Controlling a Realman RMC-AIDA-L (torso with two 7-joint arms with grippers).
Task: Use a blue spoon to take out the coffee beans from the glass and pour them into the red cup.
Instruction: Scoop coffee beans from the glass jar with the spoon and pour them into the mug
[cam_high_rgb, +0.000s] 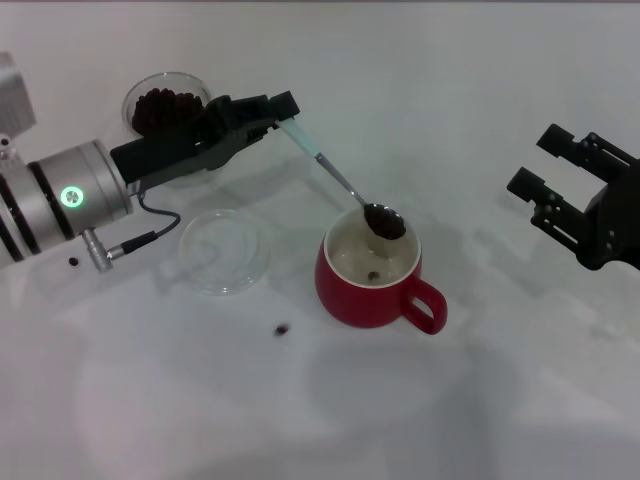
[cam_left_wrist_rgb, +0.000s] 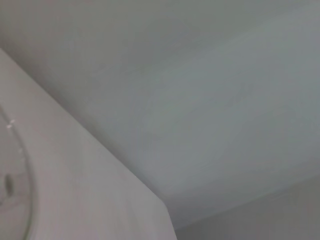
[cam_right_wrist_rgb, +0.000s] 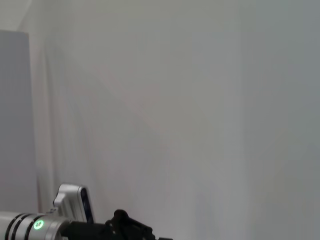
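Observation:
In the head view my left gripper (cam_high_rgb: 283, 108) is shut on the pale-blue handle of the blue spoon (cam_high_rgb: 335, 175). The spoon slopes down to the right, and its metal bowl carries dark coffee beans (cam_high_rgb: 385, 222) just above the rim of the red cup (cam_high_rgb: 360, 300). One bean lies on the cup's white inside. The glass (cam_high_rgb: 135, 100), partly hidden behind my left gripper, holds a heap of beans at the back left. My right gripper (cam_high_rgb: 545, 165) hangs open at the far right, well away from the cup.
A flat clear round dish (cam_high_rgb: 225, 250) lies left of the red cup, under my left arm. Loose beans lie on the white table (cam_high_rgb: 300, 400) at the front (cam_high_rgb: 282, 329) and near my left wrist (cam_high_rgb: 73, 262). The right wrist view shows my left arm (cam_right_wrist_rgb: 35, 225) at a distance.

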